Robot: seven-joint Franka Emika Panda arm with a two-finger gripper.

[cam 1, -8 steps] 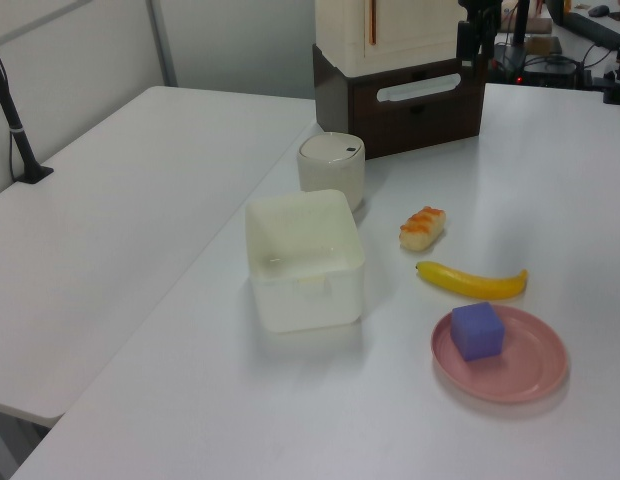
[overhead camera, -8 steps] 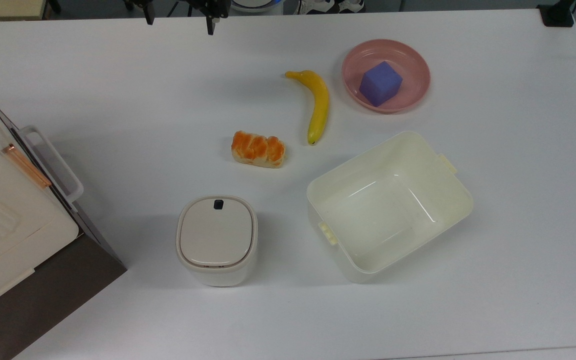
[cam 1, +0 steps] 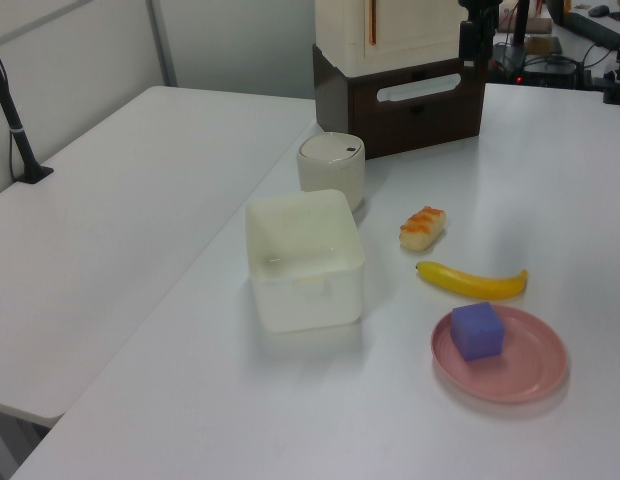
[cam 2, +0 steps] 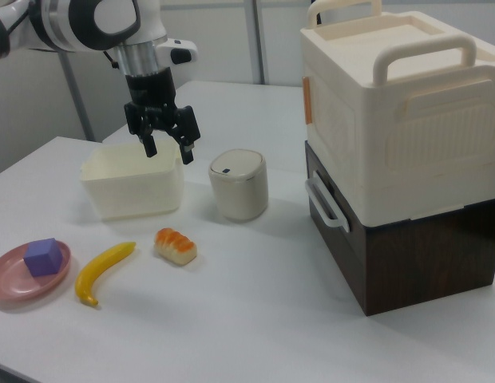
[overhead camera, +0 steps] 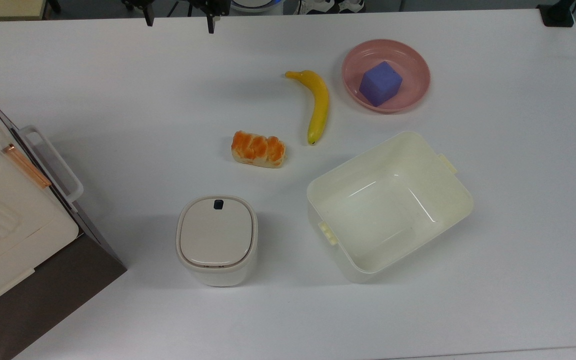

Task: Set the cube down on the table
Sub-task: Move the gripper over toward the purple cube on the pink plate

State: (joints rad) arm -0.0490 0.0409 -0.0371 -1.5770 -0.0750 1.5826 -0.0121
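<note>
No shift to note, at the gripper. In the top view, still at the upper edge, so that the dark fingertip on the top view's right reaches over the white table. In the left view, unchanged at the gripper, with the lower end of the dark finger ending as before against the brown cabinet behind it.
</note>
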